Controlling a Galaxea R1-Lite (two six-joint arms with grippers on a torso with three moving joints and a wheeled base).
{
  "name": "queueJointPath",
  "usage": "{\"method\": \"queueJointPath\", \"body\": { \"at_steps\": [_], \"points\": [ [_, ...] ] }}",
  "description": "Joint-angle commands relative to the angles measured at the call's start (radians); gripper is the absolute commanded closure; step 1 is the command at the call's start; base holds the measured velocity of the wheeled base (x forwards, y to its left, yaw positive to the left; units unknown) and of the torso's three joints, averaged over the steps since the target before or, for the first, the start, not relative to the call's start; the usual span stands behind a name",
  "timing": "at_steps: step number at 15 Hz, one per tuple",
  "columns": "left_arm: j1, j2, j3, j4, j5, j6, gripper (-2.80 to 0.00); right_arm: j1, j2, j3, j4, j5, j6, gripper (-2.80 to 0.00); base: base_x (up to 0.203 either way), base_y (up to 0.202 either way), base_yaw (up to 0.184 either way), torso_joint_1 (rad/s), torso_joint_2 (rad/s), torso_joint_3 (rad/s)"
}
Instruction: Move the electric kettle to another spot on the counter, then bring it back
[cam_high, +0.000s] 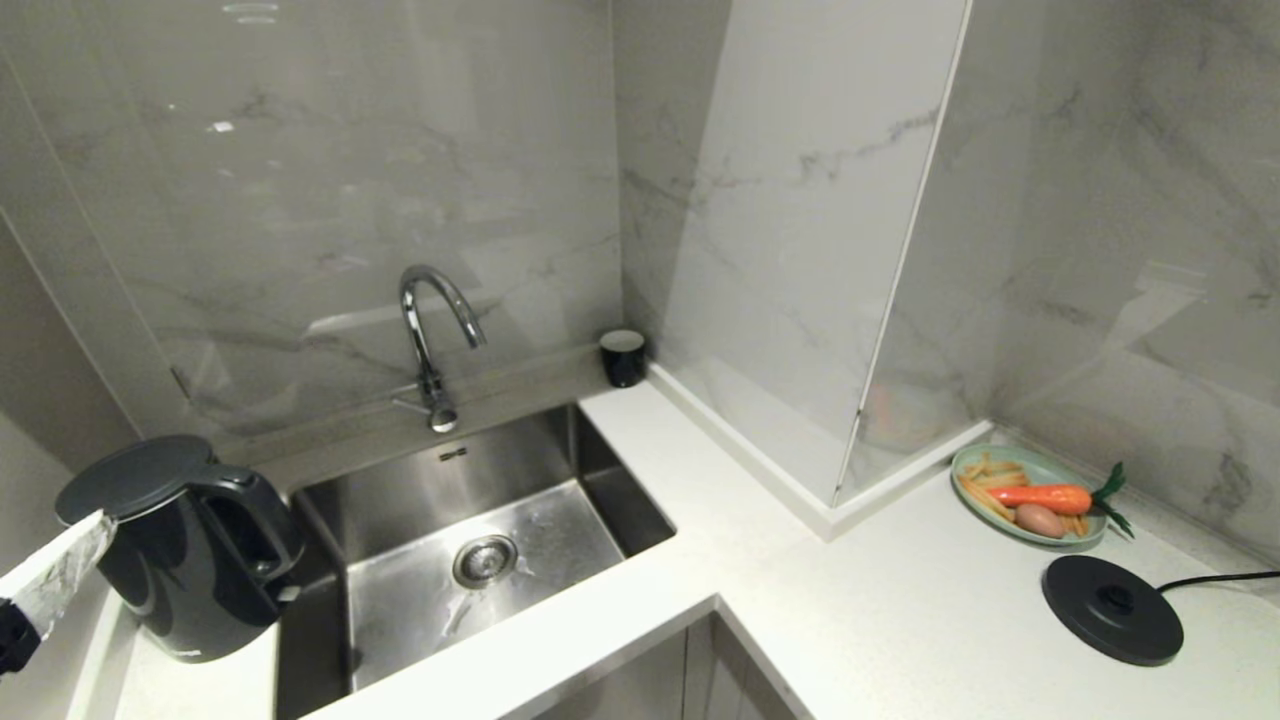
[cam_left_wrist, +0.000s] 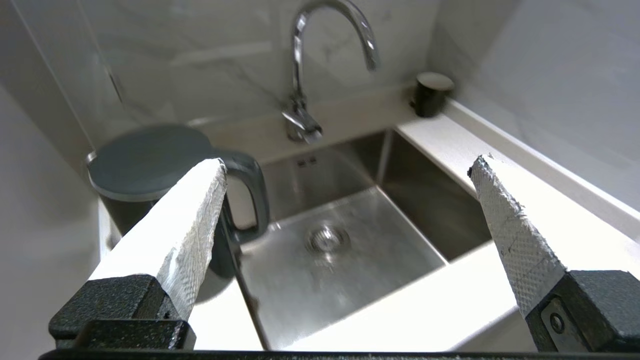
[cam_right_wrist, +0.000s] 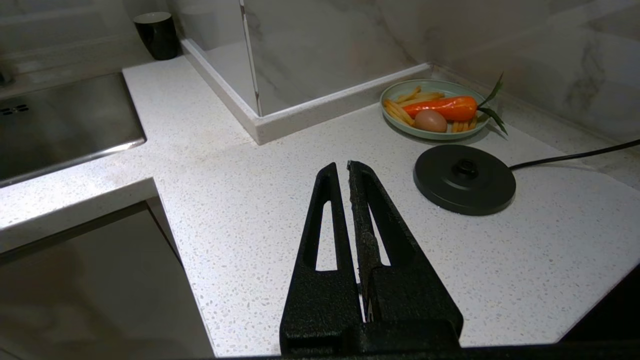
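Head view: kettle (cam_high: 185, 550) stands on the tabletop (cam_high: 900, 610) left of the sink (cam_high: 480, 540), well apart from its base (cam_high: 1112, 608); return leg judged outstanding.

Left wrist view: left gripper (cam_left_wrist: 345, 200) fingers spread wide, empty, kettle just beyond one fingertip.

Right wrist view: right gripper (cam_right_wrist: 345, 172) fingers pressed together, base just beyond them.

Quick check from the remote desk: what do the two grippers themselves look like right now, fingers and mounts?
The left gripper has two long tapering fingers wrapped in white, cross-hatched textured tape, set in speckled black blocks. The right gripper is bare matte black: two slim, pointed fingers with long cut-out slots and a rough grainy finish, joined on a black base. No cables or markings show.
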Motion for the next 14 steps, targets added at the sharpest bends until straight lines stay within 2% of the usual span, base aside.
{"method": "queueJointPath", "body": {
  "at_steps": [1, 3, 4, 5, 8, 12, 14],
  "points": [
    [-0.002, -0.185, -0.048, 0.153, -0.006, -0.001, -2.8, 0.0, 0.0, 0.0, 0.0, 0.0, 0.0, 0.0, 0.0, 0.0, 0.0, 0.0, 0.0, 0.0],
    [-0.007, -0.255, -0.12, 0.305, -0.013, -0.001, -2.8, 0.0, 0.0, 0.0, 0.0, 0.0, -0.002, 0.0, 0.0, 0.0, 0.0, 0.0, 0.0, 0.0],
    [-0.024, -0.286, -0.163, 0.401, -0.028, -0.002, -2.8, 0.0, 0.0, 0.0, 0.0, 0.0, 0.0, 0.0, 0.0, 0.0, 0.0, 0.0, 0.0, 0.0],
    [-0.071, -0.325, -0.19, 0.471, -0.049, -0.003, -2.8, 0.0, 0.0, 0.0, 0.0, 0.001, -0.001, 0.0, 0.0, 0.0, 0.0, 0.0, 0.0, 0.0],
    [-0.147, -0.438, -0.232, 0.592, -0.062, -0.001, -2.8, 0.0, 0.0, 0.0, 0.0, 0.0, 0.0, 0.0, 0.0, 0.0, 0.0, 0.0, 0.0, 0.0],
    [-0.168, -0.556, -0.219, 0.648, -0.053, 0.016, -2.8, 0.0, 0.0, 0.0, 0.0, 0.0, 0.0, 0.0, 0.0, 0.0, 0.0, 0.0, 0.0, 0.0],
    [-0.172, -0.634, -0.166, 0.719, -0.052, 0.032, -2.8, 0.0, 0.0, 0.0, 0.0, 0.001, 0.0, 0.0, 0.0, 0.0, 0.0, 0.0, 0.0, 0.0]
  ]
}}
